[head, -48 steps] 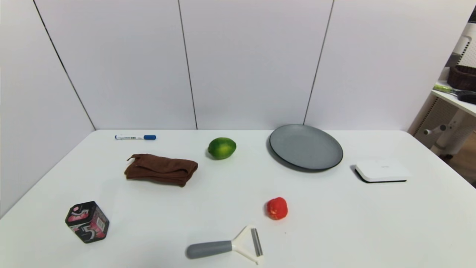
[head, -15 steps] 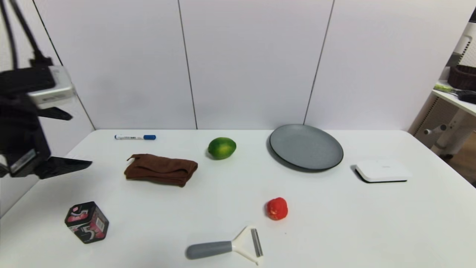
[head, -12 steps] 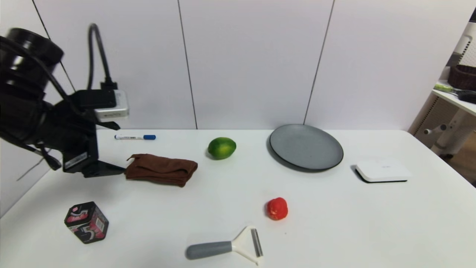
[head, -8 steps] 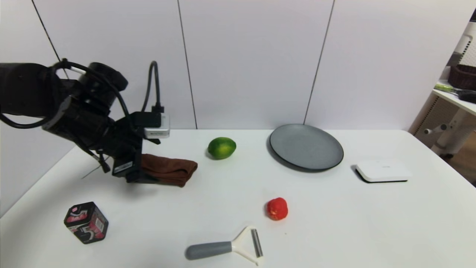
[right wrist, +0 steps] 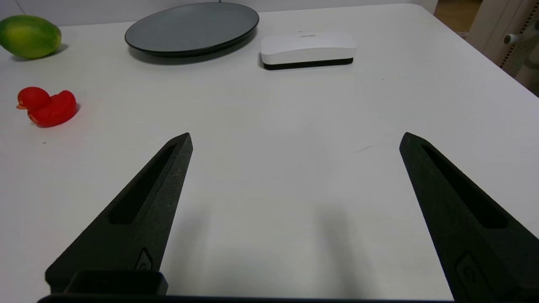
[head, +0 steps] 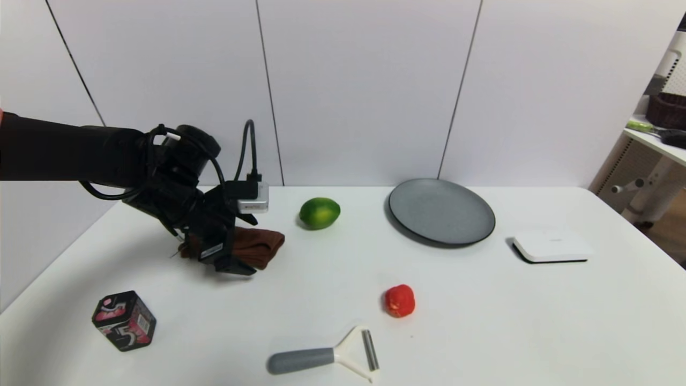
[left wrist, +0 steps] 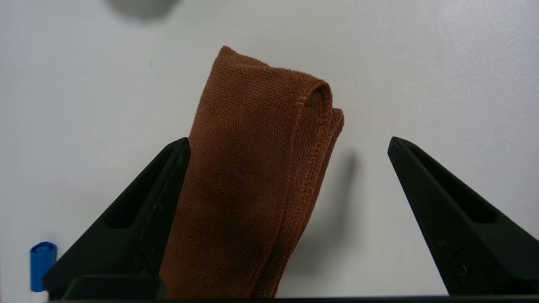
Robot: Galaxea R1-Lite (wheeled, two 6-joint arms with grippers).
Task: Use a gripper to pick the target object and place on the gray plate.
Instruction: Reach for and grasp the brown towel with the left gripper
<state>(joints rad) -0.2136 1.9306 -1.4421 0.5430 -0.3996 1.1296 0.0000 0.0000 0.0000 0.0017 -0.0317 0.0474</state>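
A: Where is the cloth (head: 257, 245) found?

B: It is seen lying folded on the tabletop (head: 482, 321), left of the lime (head: 319, 213) and well apart from the plate (head: 440, 212).

A: And the left tool (head: 236, 252)?

B: It is lowered over the cloth's left part, with its fingers spread wide. In the left wrist view the cloth (left wrist: 252, 185) is straddled: one finger (left wrist: 139, 223) is held above its edge, while the other (left wrist: 454, 223) is held apart from it over bare tabletop. Nothing is gripped. A blue marker cap (left wrist: 42, 265) is seen beside the nearer finger.

A: What of the right tool (right wrist: 294, 141)?

B: It is held low over bare tabletop, fingers wide apart and empty. It is not seen in the head view. Ahead of it the plate (right wrist: 191, 27), a white box (right wrist: 307, 48), the lime (right wrist: 29, 35) and a red duck (right wrist: 46, 107) are shown.

A: Anything else?

B: A peeler (head: 327, 356) and a small dark box (head: 124, 320) are placed near the front edge.
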